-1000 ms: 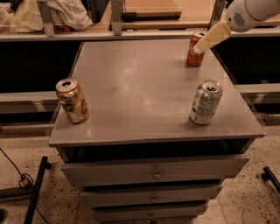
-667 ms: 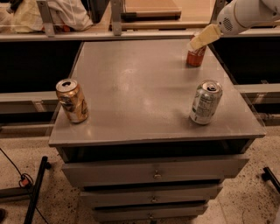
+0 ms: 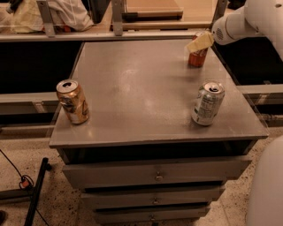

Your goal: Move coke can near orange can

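The coke can (image 3: 197,56), red with a silver top, stands upright at the far right of the grey cabinet top (image 3: 141,92). My gripper (image 3: 199,43), cream-coloured on a white arm, is open around the coke can's upper part, partly hiding it. The orange can (image 3: 73,101), orange-gold with dark markings, stands upright near the front left corner of the top, far from the coke can.
A silver-grey can (image 3: 207,103) stands upright near the front right edge. The cabinet has drawers (image 3: 155,176) below. A shelf with a white bag (image 3: 53,15) and a flat box (image 3: 152,9) runs behind. A black cable and stand leg (image 3: 35,194) lie on the floor at left.
My gripper has come down and moved a little left, to around the coke can's upper part. All three cans have stayed in place.
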Tool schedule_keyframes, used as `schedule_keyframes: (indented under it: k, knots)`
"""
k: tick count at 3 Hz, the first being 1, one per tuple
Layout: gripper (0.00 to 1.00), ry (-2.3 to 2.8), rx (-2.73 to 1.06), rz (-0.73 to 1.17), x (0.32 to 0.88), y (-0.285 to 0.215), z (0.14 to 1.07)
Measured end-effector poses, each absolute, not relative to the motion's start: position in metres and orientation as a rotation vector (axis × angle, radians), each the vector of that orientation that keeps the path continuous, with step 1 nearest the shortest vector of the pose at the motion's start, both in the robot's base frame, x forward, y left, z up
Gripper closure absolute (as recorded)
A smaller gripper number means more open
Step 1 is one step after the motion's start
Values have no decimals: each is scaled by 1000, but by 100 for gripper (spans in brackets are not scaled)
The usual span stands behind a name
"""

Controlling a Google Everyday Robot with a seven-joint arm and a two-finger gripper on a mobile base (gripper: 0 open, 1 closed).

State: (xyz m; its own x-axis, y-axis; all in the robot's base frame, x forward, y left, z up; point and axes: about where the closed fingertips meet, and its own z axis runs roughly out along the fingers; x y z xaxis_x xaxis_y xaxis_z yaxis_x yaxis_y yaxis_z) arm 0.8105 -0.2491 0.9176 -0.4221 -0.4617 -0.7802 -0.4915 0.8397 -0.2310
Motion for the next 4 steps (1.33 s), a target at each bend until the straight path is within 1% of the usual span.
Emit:
schedule_keyframes:
  k: [1,3,4]
  knots:
    - [16,2086,-662,62,825,-252,896]
    - [62,2063,-649,145,836,-251,881]
    - [87,2026,-731,216,818,-239,903]
